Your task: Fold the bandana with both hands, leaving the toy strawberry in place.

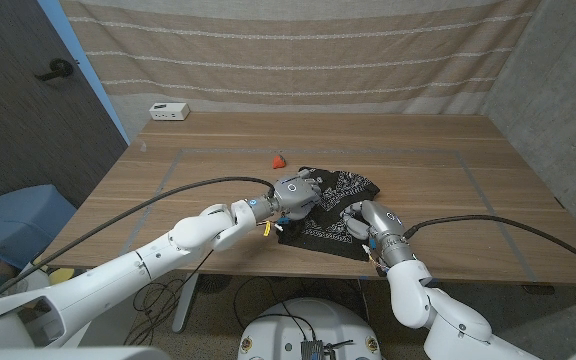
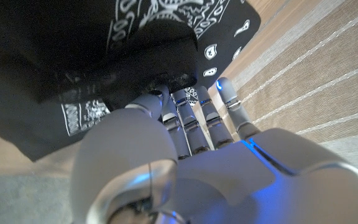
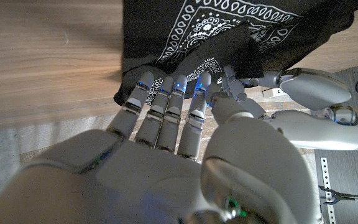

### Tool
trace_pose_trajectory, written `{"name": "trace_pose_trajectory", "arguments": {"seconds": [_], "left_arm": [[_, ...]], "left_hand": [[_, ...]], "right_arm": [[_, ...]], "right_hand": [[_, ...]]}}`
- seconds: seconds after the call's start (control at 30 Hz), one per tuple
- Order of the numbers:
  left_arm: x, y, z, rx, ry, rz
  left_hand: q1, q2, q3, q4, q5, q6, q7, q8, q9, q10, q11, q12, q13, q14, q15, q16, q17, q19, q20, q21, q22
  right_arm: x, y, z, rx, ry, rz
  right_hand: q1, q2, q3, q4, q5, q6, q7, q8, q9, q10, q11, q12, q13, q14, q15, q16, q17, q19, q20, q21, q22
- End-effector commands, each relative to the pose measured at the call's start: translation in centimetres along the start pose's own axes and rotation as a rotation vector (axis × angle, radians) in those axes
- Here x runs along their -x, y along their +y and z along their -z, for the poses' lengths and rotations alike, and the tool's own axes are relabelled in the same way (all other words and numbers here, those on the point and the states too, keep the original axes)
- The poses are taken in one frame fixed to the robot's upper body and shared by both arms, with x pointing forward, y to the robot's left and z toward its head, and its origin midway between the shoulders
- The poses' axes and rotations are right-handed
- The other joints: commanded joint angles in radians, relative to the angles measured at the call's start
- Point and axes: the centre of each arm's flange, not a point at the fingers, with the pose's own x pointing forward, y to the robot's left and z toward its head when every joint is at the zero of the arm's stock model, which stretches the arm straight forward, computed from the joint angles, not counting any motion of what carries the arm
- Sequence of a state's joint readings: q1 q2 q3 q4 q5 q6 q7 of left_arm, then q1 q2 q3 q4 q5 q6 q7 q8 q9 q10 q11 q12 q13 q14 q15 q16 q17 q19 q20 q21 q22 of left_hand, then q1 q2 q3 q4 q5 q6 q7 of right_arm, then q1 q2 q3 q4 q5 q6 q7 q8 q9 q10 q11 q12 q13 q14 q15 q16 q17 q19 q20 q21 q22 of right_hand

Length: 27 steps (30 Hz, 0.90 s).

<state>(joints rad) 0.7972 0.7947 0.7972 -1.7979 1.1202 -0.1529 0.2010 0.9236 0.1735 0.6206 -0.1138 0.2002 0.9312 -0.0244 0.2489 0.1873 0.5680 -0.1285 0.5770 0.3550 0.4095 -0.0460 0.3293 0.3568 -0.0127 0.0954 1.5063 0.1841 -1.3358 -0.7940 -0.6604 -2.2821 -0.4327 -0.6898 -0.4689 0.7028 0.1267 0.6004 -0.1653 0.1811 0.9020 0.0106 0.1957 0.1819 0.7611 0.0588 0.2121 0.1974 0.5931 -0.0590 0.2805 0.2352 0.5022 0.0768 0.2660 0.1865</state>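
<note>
On a wooden table (image 1: 208, 150), a black patterned bandana (image 1: 340, 190) lies bunched near the front edge, the left hand (image 1: 293, 193) part open at its left side and the right hand (image 1: 362, 222) gripping its right side, a small red toy strawberry (image 1: 278, 158) just beyond.

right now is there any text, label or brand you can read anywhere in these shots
None can be read.
bandana: white paisley print, with a patch of print in the right wrist view that may be lettering, too blurred to read.
white box at the table's far edge: dark marks, too small to read.
</note>
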Motion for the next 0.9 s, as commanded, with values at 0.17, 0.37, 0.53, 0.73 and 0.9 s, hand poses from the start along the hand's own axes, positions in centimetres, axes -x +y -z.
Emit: {"name": "trace_pose_trajectory", "arguments": {"seconds": [0.17,0.37,0.53,0.73,0.9], "left_arm": [[1.1,2.4,1.5,0.555,-0.034,-0.169],[1.0,2.8,1.7,0.686,-0.080,-0.175],[0.6,2.8,1.6,0.765,-0.112,-0.181],[-0.4,2.2,0.8,0.856,-0.168,-0.154],[-1.5,1.7,-0.2,0.907,-0.214,-0.134]], "left_hand": [[0.008,-0.009,0.002,-0.024,0.006,0.033,0.019,0.002,0.004,0.016,0.005,0.005,-0.002,0.015,-0.088,0.009,0.003,-0.009,0.020,0.005,0.004],[0.012,-0.006,0.002,-0.034,0.008,0.044,0.034,-0.004,0.004,0.022,0.012,0.006,-0.003,0.020,-0.088,0.014,0.006,-0.016,0.023,0.004,0.005],[0.011,-0.004,0.001,-0.035,0.008,0.045,0.032,-0.007,0.004,0.021,0.013,0.005,-0.002,0.018,-0.088,0.016,0.009,-0.019,0.023,0.004,0.005],[0.010,-0.003,0.001,-0.037,0.008,0.043,0.033,-0.013,0.004,0.021,0.015,0.004,-0.002,0.015,-0.088,0.015,0.010,-0.018,0.021,0.004,0.005],[0.013,-0.001,0.002,-0.042,0.008,0.043,0.040,-0.018,0.004,0.020,0.018,0.002,-0.003,0.014,-0.085,0.017,0.011,-0.019,0.023,0.004,0.005]], "right_arm": [[-0.5,-0.5,0.7,0.012,0.011,0.025],[-0.4,-1.3,1.3,0.029,0.023,0.083],[-0.1,-1.9,1.8,0.056,0.039,0.145],[0.2,-3.0,2.4,0.085,0.062,0.203],[0.6,-3.7,2.8,0.097,0.067,0.254]], "right_hand": [[-0.006,0.000,-0.001,0.003,-0.002,0.006,0.000,-0.001,0.003,0.001,0.001,-0.004,0.003,0.004,-0.028,-0.003,0.002,0.007,-0.001,-0.003,0.003],[-0.015,-0.005,-0.002,0.007,-0.003,-0.020,0.000,-0.010,0.003,-0.016,0.001,-0.010,0.003,-0.009,-0.024,-0.012,0.000,0.007,0.000,-0.004,0.003],[-0.057,-0.009,-0.020,0.026,-0.008,-0.079,-0.004,-0.019,0.004,-0.083,0.004,-0.029,0.004,-0.061,-0.019,-0.032,0.010,-0.013,0.003,-0.014,0.003],[-0.104,-0.015,-0.040,0.040,-0.007,-0.143,-0.007,-0.020,0.005,-0.159,-0.001,-0.036,0.005,-0.118,-0.012,-0.053,0.016,-0.041,0.010,-0.027,0.004],[-0.117,-0.011,-0.043,0.044,-0.006,-0.160,-0.012,-0.019,0.005,-0.184,-0.006,-0.036,0.005,-0.138,-0.012,-0.058,0.020,-0.052,0.012,-0.032,0.004]]}}
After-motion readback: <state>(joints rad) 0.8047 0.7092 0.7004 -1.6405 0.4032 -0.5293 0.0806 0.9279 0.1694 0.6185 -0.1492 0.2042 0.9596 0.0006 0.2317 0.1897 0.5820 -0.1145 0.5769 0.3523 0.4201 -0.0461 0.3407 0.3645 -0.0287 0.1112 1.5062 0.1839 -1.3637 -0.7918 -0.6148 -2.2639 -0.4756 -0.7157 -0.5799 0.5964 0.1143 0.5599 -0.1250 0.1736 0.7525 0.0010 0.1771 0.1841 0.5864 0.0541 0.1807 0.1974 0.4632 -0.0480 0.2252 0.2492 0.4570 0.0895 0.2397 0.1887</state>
